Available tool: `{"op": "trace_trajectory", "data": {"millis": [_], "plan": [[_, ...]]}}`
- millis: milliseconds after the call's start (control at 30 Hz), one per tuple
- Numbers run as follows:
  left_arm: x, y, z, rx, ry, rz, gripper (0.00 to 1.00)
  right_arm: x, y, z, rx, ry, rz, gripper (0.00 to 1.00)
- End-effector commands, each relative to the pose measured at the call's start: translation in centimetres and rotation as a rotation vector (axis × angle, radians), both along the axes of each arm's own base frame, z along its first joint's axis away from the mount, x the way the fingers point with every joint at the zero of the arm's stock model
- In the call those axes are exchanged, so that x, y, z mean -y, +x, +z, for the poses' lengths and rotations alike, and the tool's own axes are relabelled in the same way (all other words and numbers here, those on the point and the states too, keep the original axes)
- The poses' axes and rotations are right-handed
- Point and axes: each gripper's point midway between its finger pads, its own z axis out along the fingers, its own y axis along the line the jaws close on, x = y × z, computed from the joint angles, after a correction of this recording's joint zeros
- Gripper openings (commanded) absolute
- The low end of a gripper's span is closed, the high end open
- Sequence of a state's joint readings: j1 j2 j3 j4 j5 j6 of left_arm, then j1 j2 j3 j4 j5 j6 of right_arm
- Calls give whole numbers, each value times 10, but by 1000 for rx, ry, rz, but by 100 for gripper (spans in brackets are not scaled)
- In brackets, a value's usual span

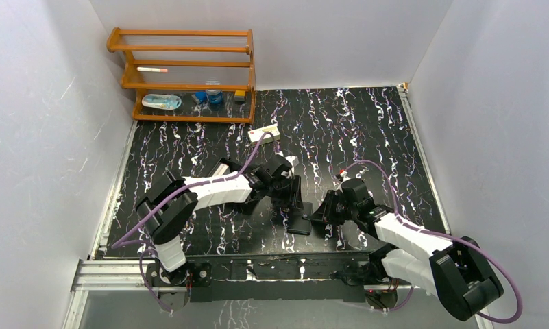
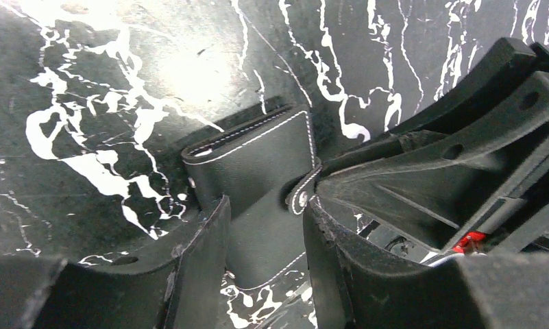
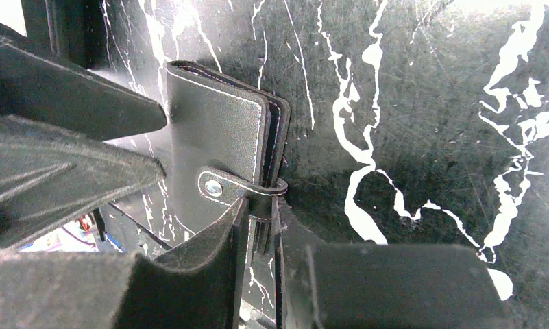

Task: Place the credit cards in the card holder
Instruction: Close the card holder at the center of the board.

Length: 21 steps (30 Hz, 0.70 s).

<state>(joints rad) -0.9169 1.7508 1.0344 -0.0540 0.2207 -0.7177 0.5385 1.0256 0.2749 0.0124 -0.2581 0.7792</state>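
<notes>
Works over a black marbled table (image 1: 367, 137), toward 5 o'clock of its centre. Holds the left gripper (image 2: 266, 209) part open at the card holder (image 2: 254, 168), reaching in from 11 o'clock in the top view; cannot tell whether its fingertips press. Clamps the right gripper (image 3: 262, 223) on the holder's edge, just at 6 o'clock of the buttoned snap tab (image 3: 234, 188). Shows the holder folded shut, long axis 12 to 6 in both wrist views, tab wrapping the 3 o'clock edge.
</notes>
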Motion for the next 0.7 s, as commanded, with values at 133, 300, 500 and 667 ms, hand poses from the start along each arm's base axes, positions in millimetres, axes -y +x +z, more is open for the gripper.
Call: {"op": "trace_trajectory", "data": {"millis": [133,300,500,667], "plan": [[17,-8,30,29,-55,-56,43,-2,-1,3,-4,-15,38,27],[16,-13,19,13,-26,-76,44,-4,1,4,-5,-13,38,27],[15,-17,8,3,4,-107,43,-5,0,3,-14,-11,39,27],[15,-20,-3,-10,28,-134,42,-5,0,3,-16,-9,38,27]]}}
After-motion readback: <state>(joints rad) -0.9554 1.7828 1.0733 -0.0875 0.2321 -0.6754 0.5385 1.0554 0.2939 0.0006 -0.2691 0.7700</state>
